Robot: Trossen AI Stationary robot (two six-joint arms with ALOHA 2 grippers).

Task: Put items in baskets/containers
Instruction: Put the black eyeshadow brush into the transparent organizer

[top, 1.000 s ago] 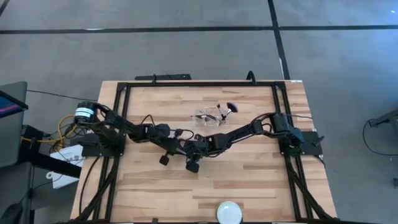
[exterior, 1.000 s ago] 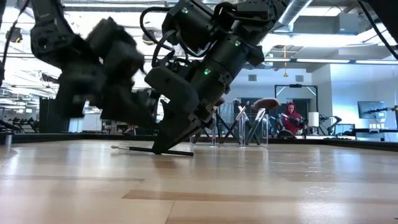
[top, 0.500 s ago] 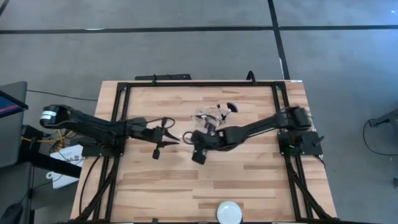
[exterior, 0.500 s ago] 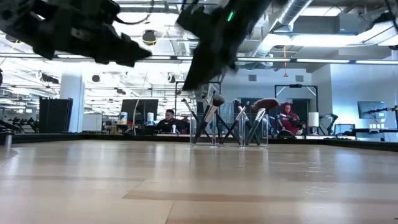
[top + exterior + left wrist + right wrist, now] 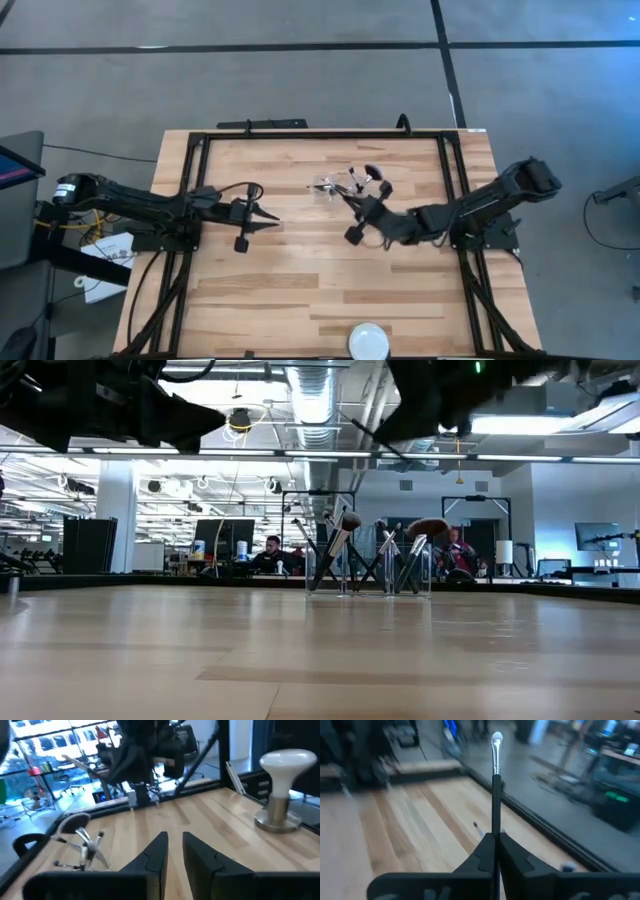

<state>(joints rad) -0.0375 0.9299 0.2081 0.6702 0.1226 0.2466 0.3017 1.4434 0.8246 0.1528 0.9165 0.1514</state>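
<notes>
A: What's the right gripper [image 5: 495,847] got?

B: Its fingers [image 5: 479,855] are pinched shut on one slim brush [image 5: 495,780], gripped low on the dark handle, pale tip pointing away. It hangs over the bench [image 5: 300,290] just beside the clear container [image 5: 338,187], where the other brushes [image 5: 370,555] already stand leaning.

A: How will the brush handle?

B: Light and stiff, I'd judge, but smooth and thin, so it could swivel in the pinch. Mid-handle is the safest hold; the bristles are soft.

A: Anything in the way?

B: The standing brushes crowd the container, and it looks light enough to tip if nudged. The fan-headed brush [image 5: 428,528] sticks out on top. The left gripper [image 5: 262,221] waits well apart, fingers [image 5: 155,857] slightly parted, holding nothing. The white disc [image 5: 368,342] sits at the near edge.
</notes>
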